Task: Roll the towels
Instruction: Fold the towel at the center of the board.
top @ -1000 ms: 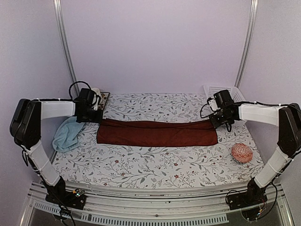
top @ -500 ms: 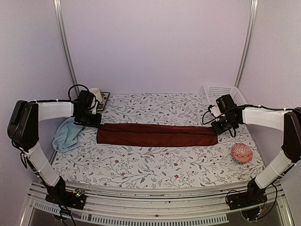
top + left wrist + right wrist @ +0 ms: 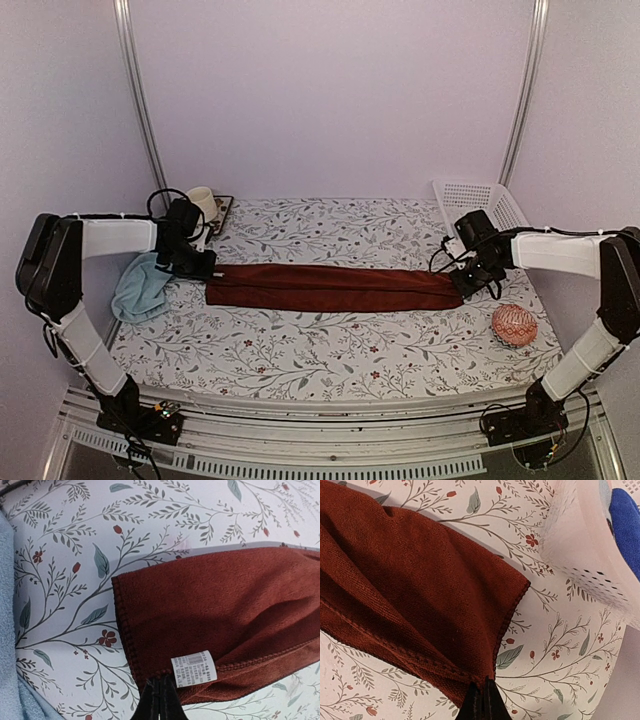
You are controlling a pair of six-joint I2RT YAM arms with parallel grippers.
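Near edge, 4 o'clock: orange-pink patterned ball (image 3: 514,325). Mid-table, dark maroon cloth towel (image 3: 335,288) lies folded in a long strip from 9 to 3 o'clock. The left gripper (image 3: 161,692) is pinched tight on its 9 o'clock corner, the right gripper (image 3: 483,695) on the 3 o'clock corner. Pale light-blue crumpled towel (image 3: 140,290) sits at 9 o'clock, unrolled. Risks: the thin corner pinches may slip under tension, an uneven pull would skew the fold, and the right arm could knock the white perforated basket (image 3: 478,195) at 2 o'clock.

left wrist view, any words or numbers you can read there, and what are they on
White tag sewn to the hem of the maroon towel: a barcode and lines of small print, too small and blurred to read.
No other text shows in any view.
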